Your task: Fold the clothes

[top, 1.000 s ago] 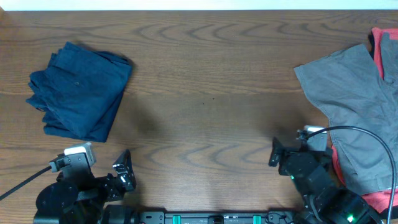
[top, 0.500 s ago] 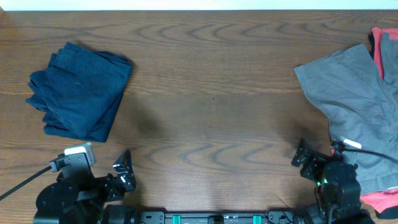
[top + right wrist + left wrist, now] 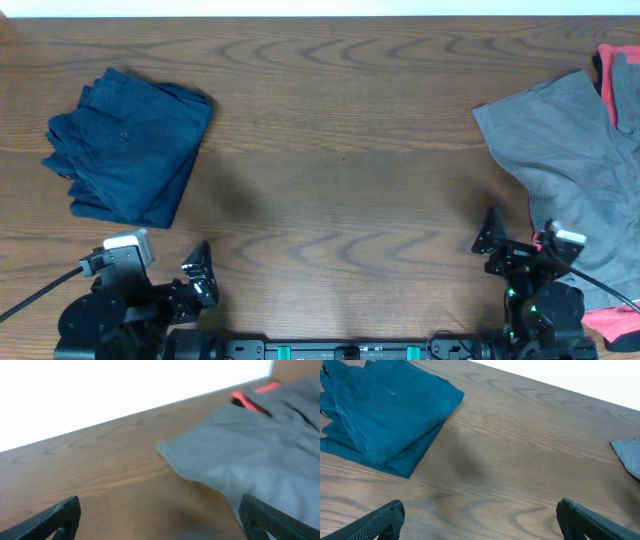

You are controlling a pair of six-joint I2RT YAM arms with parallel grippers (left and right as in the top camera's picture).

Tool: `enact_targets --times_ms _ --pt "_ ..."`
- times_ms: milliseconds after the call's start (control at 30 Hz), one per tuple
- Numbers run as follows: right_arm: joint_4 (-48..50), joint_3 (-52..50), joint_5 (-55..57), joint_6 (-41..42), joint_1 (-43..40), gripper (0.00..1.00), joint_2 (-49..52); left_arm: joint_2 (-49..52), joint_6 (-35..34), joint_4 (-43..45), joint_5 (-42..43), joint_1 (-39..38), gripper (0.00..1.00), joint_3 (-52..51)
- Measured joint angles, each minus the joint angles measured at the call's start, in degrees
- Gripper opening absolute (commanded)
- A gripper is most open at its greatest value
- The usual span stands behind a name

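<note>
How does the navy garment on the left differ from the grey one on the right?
The navy garment is dark blue and folded into a bundle; the grey garment is pale, spread out unfolded. The navy one lies alone; the grey one overlaps a coral-red piece. Both rest on the table.

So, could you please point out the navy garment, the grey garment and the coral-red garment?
navy garment [image 3: 128, 145]: overhead view, middle of its folded top layer.
grey garment [image 3: 575, 170]: overhead view, middle of the spread cloth.
coral-red garment [image 3: 612, 322]: overhead view, near corner beside the grey cloth.
</note>
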Motion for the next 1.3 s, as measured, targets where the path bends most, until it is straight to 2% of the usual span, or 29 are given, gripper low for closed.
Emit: enact_targets --times_ms 333,567,1300 --pt "21.11 -11.93 -9.22 -11.30 -0.39 0.99 -0.09 0.00 0.00 -0.02 0.00 0.00 0.98 0.00" --pt "20.70 -13.35 -12.24 -17.42 -0.39 0.99 -0.09 0.00 0.00 0.00 0.00 0.00 0.98 0.00" --pt "20.74 -13.35 -12.79 -18.34 -0.39 0.99 -0.09 0.00 0.00 -0.02 0.00 0.00 0.98 0.00"
